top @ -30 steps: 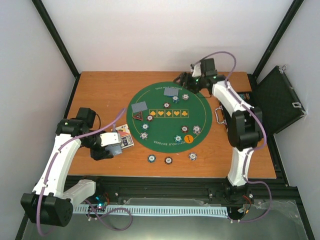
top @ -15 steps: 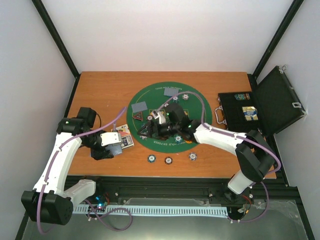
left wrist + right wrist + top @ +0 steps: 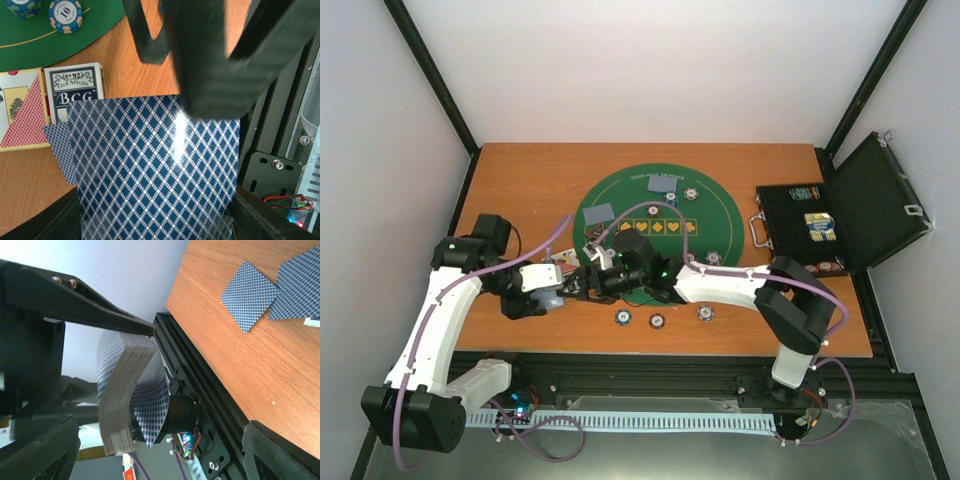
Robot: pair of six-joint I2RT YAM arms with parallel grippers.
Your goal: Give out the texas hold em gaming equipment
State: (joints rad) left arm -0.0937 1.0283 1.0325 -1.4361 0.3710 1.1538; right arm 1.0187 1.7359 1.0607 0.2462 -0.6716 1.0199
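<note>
My left gripper [image 3: 546, 297] is shut on a deck of blue diamond-backed playing cards [image 3: 155, 170], held above the wood left of the round green mat [image 3: 712, 222]. My right gripper [image 3: 579, 284] has reached across to the deck. Its jaws stand wide open around the bent deck edge [image 3: 122, 385], and one of its fingers [image 3: 200, 55] hangs over the top card. Two cards [image 3: 600, 212] lie face down on the mat. Three striped poker chips [image 3: 657, 321] sit on the wood in front of the mat. Two loose cards [image 3: 248, 295] lie on the table.
A card box [image 3: 75, 90] and a red-backed card [image 3: 20, 112] lie beside the deck. The open black case [image 3: 820, 225] with chips stands at the right. The right arm stretches over the mat's near half and hides things there. The black rail [image 3: 210, 390] runs along the near edge.
My right arm swung from the mat's far edge across the mat to the deck in my left gripper. The left arm and deck stayed put.
</note>
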